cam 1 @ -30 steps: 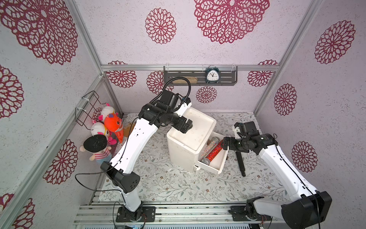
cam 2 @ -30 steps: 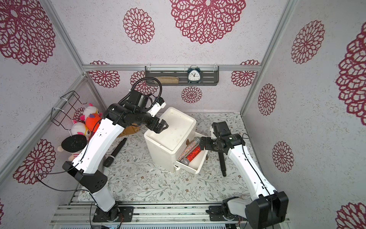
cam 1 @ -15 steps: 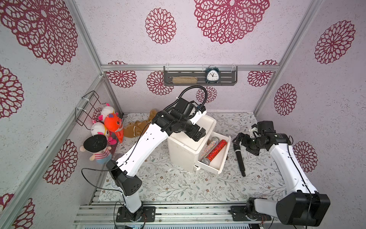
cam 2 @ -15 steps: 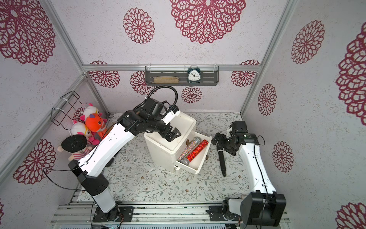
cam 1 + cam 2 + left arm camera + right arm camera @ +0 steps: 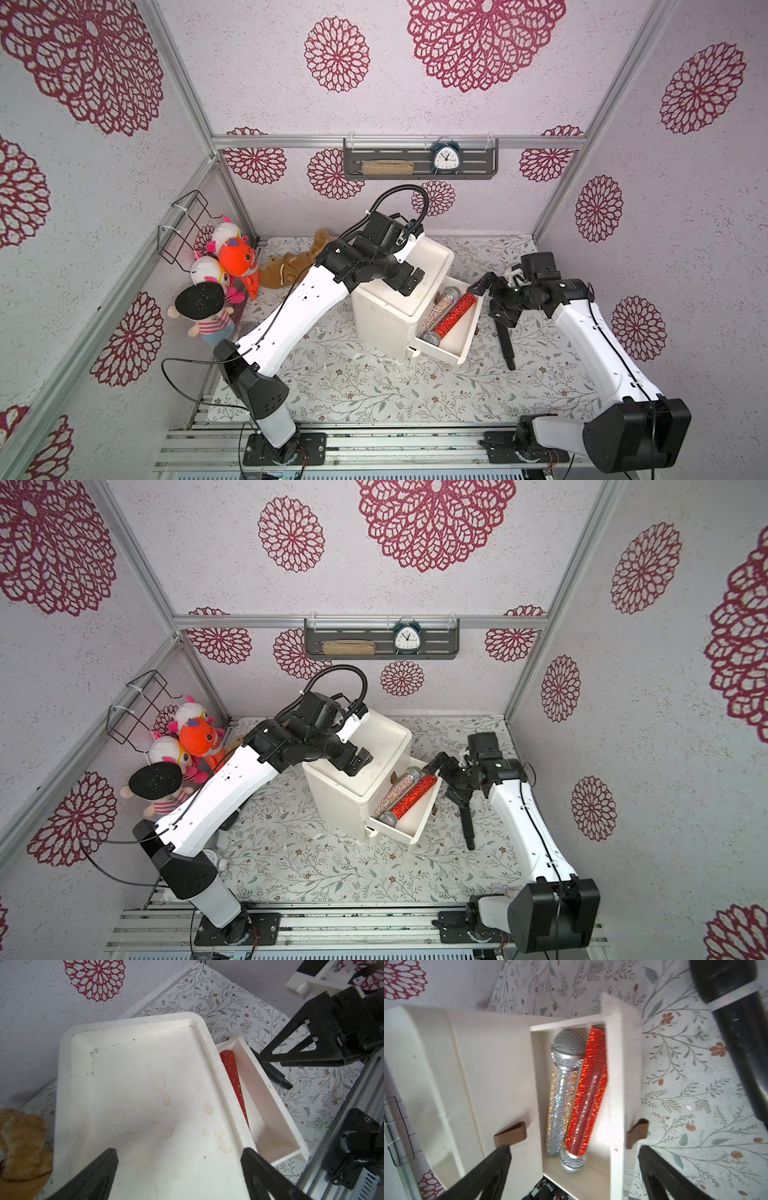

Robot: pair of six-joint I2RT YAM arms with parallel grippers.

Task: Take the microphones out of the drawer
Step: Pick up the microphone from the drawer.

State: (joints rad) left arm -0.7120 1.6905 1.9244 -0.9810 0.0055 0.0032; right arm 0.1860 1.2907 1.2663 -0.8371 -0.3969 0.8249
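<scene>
- Step as we read it: the right end effector (image 5: pixel 573 1148), jaws spread wide and holding nothing, is lining up on the open drawer (image 5: pixel 471 328). No grasp has been made yet.
- Two microphones lie in the drawer side by side, touching, head to tail. The silver microphone (image 5: pixel 436 311) is on the cabinet (image 5: pixel 386 320) side and the red microphone (image 5: pixel 455 313) is against the drawer front.
- The task doesn't say which one; the red one is nearer the right arm.
- In both top views the drawer sticks out of the cabinet toward 4 o'clock, and the right end effector sits off its 2 o'clock end.
- To do it well, we'd turn the jaws across the body and come down at mid-length. One finger goes by the drawer front and the other between the two bodies — a tight fit, so go slow.
- Sequins are likely slick, so we'd close fully, then lift straight up clear of the walls.
- The left end effector (image 5: pixel 179 1150) is also spread and empty, over the cabinet top. We'd use it to brace the cabinet.
- The black microphone (image 5: pixel 505 343) on the counter (image 5: pixel 374 390), at 3 o'clock of the drawer, is already outside — not the target.
- Hidden or unclear:
  - The left wrist view shows only the red body; the cabinet top covers the silver one.
  - The right wrist view is blurred and cuts off the black one.
  - In both top views the right end effector covers the black one's head.
  - We can't tell whether the left fingers touch the cabinet top.
</scene>
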